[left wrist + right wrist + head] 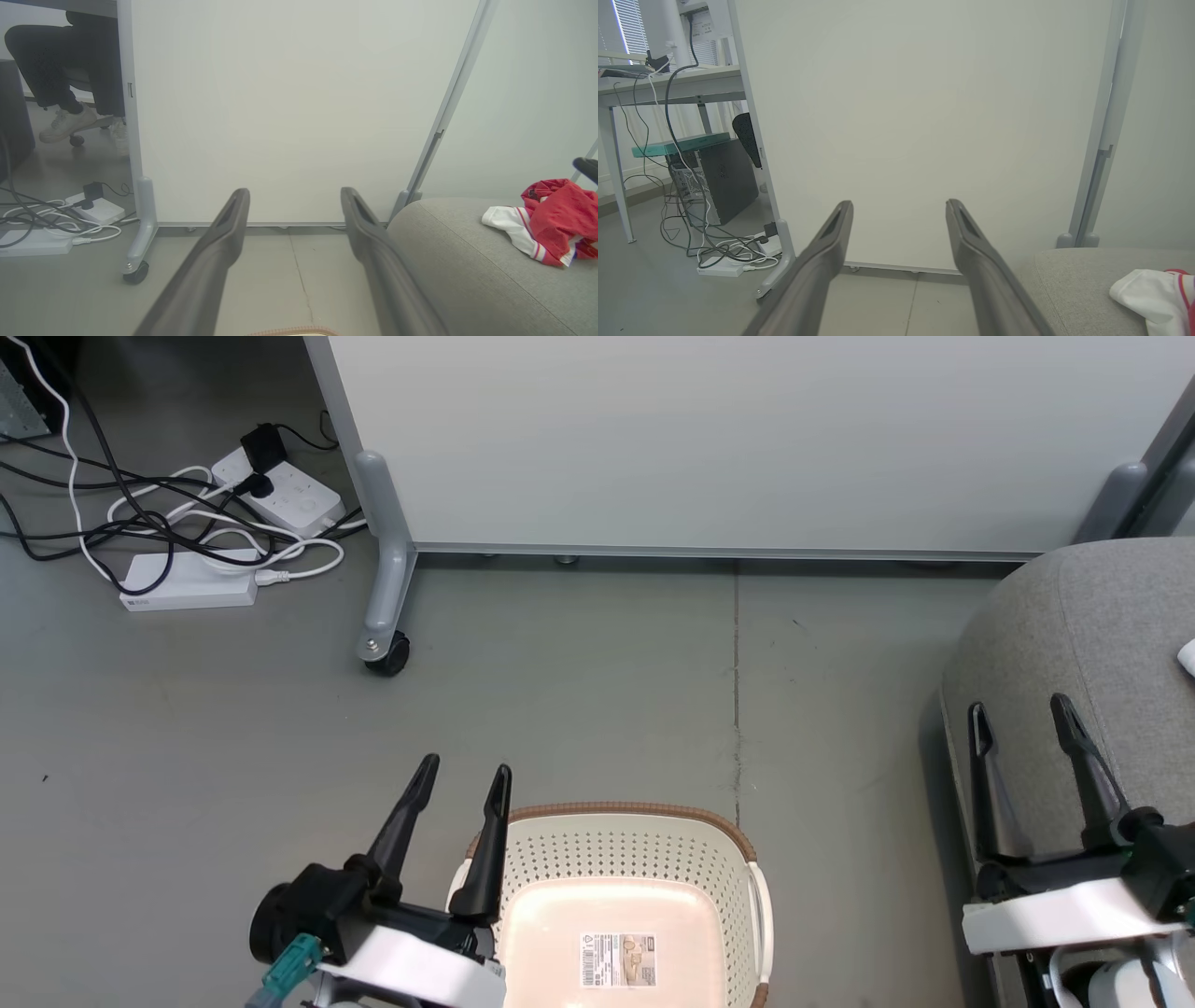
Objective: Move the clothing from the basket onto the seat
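The cream basket (728, 859) with its brown rim stands on the floor at the bottom centre of the head view, its inside bare apart from a label sticker. Red and white clothing (546, 224) lies bunched on the grey seat (458, 261); a white edge of clothing (1153, 294) lies on the seat (1069, 284) in the right wrist view, and another white edge (1187, 658) shows in the head view. My left gripper (464, 775) is open over the basket's left rim, nothing between its fingers. My right gripper (1020, 712) is open above the seat's (1074, 635) front left corner.
A pale grey wheeled partition panel (747, 439) stands behind the basket, its castor (386, 653) on the floor. Power strips and tangled cables (187, 532) lie at the far left. A person's legs and shoes (65, 107) show beyond the panel, beside a desk and computer tower (714, 182).
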Robot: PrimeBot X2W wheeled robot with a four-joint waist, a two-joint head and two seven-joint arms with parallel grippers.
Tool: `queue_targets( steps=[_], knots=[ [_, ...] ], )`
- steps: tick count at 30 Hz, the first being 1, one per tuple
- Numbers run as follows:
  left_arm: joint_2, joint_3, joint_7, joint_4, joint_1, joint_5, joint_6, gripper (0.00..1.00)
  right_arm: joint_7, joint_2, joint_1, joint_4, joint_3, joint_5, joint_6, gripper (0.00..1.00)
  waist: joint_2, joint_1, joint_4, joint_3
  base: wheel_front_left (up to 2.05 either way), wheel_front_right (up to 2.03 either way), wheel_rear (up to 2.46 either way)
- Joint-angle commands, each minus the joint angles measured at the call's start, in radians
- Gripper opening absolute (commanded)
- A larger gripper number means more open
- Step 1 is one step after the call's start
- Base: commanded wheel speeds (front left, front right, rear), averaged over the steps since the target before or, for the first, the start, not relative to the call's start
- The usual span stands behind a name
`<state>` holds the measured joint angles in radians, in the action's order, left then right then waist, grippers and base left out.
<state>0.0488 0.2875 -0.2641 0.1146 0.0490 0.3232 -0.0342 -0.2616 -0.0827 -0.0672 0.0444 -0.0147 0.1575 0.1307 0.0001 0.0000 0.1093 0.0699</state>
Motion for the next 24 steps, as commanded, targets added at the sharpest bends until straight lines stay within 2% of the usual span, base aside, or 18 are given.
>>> queue_targets(
  steps=[1, 2, 6, 24],
  knots=[
    [0.003, -0.003, 0.0, 0.004, 0.007, 0.006, -0.006, 1.0, -0.005, -0.005, -0.003, 0.0, 0.0, 0.0, 0.0, 1.0, -0.0001, 0.0, 0.001, -0.001, 0.0, 0.0, 0.0],
    [0.0, 0.001, 0.0, 0.004, -0.001, 0.002, -0.001, 0.0, 0.0, 0.001, 0.001, 0.003, 0.0, 0.0, 0.0, 0.0, -0.0001, 0.0, 0.001, -0.001, 0.0, 0.0, 0.0],
    [0.0, 0.006, 0.002, 0.035, -0.023, 0.01, -0.001, 0.0, 0.004, 0.013, 0.023, 0.036, 0.001, 0.009, 0.0, 0.0, -0.0001, 0.0, 0.0, -0.001, 0.0, 0.0, 0.0],
    [0.002, -0.023, 0.08, 0.115, 0.06, 0.36, -0.026, 0.0, 0.11, 0.017, 0.041, 0.043, 0.096, 0.388, 0.0, 0.0, -0.0001, 0.0, -0.018, -0.012, 0.0, 0.0, 0.0]
  ],
)
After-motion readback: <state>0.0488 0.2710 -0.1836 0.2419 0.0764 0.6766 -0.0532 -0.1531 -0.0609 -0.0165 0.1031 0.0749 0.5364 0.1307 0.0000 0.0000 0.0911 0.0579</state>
